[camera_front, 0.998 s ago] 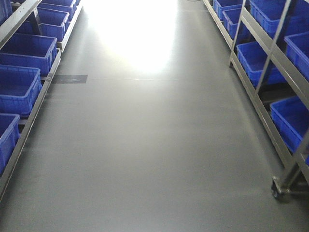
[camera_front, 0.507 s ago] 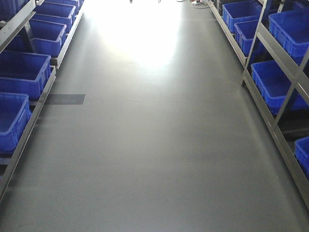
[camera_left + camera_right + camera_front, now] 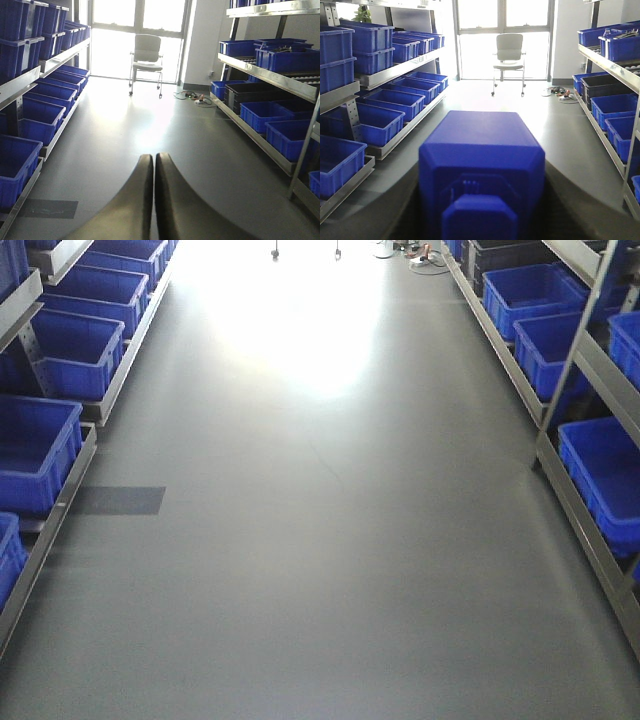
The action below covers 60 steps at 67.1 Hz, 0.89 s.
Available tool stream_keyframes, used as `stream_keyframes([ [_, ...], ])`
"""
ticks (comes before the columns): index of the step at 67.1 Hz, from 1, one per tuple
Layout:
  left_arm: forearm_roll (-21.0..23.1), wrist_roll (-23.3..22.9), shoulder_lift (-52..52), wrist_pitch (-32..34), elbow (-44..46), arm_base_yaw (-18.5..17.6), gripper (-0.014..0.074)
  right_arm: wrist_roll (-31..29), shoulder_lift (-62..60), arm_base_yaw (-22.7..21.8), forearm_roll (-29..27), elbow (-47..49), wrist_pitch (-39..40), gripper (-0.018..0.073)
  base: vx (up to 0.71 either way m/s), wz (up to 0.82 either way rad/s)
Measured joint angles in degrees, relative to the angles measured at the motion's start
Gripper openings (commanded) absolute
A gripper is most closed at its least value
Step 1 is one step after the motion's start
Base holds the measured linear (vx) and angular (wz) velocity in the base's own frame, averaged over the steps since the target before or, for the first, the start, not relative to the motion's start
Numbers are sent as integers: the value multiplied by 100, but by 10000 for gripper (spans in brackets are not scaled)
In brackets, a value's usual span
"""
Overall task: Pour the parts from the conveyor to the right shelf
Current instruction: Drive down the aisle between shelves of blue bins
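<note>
A bright blue part fills the middle of the right wrist view, its stud end toward the camera. My right gripper is shut on it, a dark finger on either side. My left gripper is shut with nothing between its pressed-together fingertips, and it points down the aisle. The right shelf is a steel rack with deep blue crates along the right side of the aisle. It also shows as the right shelf and the right shelf in the wrist views. The conveyor is out of view.
A matching rack of blue crates lines the left side. Grey floor runs between the racks, with a dark patch near the left rack. A white office chair and loose cables lie at the far end by the windows. A black crate sits on the right rack.
The front view has moved forward down the aisle: the racks slide outward and the dark floor patch has come nearer and lower in the picture.
</note>
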<state>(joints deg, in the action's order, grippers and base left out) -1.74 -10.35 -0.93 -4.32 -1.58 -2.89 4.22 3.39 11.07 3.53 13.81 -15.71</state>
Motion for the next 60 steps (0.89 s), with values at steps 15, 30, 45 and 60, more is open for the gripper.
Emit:
stream_keyframes([
  [15,0,0,0,0,0,0,-6,0,0,0,0,0,0,-4,64,7],
  [30,0,0,0,0,0,0,-6,0,0,0,0,0,0,-4,61,5],
  [45,0,0,0,0,0,0,-6,0,0,0,0,0,0,-4,59,3],
  [60,0,0,0,0,0,0,-6,0,0,0,0,0,0,-4,56,5],
])
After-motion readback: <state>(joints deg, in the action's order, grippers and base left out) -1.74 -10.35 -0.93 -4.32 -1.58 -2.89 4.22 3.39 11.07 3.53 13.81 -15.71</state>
